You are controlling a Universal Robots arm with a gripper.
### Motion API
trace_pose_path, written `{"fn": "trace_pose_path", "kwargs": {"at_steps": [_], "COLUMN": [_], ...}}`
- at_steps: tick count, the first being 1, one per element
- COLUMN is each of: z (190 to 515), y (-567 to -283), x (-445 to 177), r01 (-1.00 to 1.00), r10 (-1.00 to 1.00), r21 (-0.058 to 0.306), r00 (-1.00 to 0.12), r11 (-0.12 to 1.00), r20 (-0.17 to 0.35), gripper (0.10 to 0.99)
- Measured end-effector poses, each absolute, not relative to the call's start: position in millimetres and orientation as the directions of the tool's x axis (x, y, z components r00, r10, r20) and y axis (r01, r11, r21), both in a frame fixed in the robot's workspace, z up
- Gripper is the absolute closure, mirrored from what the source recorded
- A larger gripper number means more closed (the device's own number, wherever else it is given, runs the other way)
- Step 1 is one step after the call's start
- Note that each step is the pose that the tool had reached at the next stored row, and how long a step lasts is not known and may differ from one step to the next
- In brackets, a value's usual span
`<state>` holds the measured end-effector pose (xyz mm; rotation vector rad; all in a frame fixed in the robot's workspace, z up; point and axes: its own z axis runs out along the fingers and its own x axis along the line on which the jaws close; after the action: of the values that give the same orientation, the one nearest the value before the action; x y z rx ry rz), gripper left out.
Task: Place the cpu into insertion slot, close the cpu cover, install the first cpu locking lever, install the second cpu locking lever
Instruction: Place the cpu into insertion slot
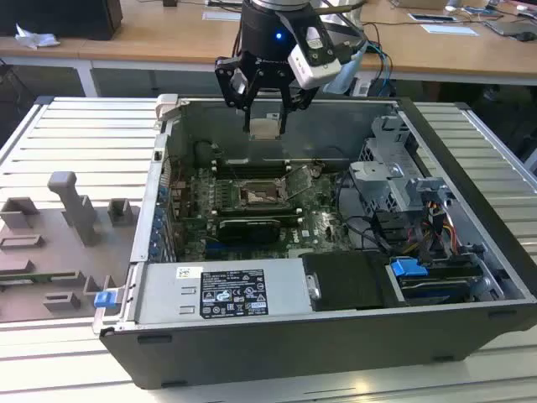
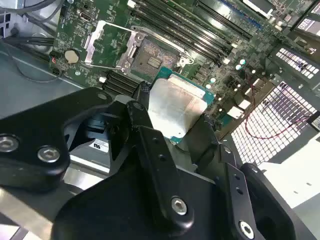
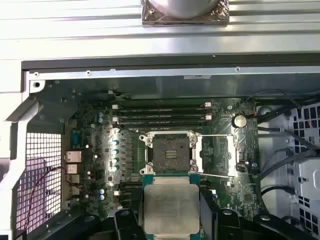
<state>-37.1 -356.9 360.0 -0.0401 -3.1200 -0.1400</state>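
Metal of a pale silver-beige, faintly brushed, covers the top face of the cpu [image 3: 171, 205], a small flat square chip with a thin green board edge showing around that lid in both wrist views. The gripper [image 3: 171, 216] is clamped on it, one black finger [image 2: 145, 117] pressed against each of two opposite edges. In the exterior view the cpu [image 1: 265, 128] hangs in the gripper [image 1: 266, 126] well above the motherboard [image 1: 315, 220], over the rear part of the open computer case [image 1: 277, 353], touching nothing else. The insertion slot [image 3: 170, 155] lies bare below and apart from the chip: a square socket with a silver metal rim and a brownish-grey centre. The cpu cover [image 3: 216, 155], a thin grey frame with a large cut-out, is swung open to one side of the slot. Long black memory slots [image 3: 160, 114] run just beside the socket. The case rests on a ribbed metal tabletop [image 1: 75, 143].
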Motion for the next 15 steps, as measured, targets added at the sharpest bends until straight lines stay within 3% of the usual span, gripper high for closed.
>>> {"fn": "trace_pose_path", "kwargs": {"at_steps": [12,15], "z": [359.9,358.7], "y": [-356.8,-356.8], "x": [-37.0,-37.0], "r01": [0.084,0.202], "r10": [0.083,0.201], "r21": [0.089,0.089], "r00": [-0.996,-0.979], "r11": [0.992,0.975], "r20": [0.019,0.019], "gripper": [0.545,0.545]}}
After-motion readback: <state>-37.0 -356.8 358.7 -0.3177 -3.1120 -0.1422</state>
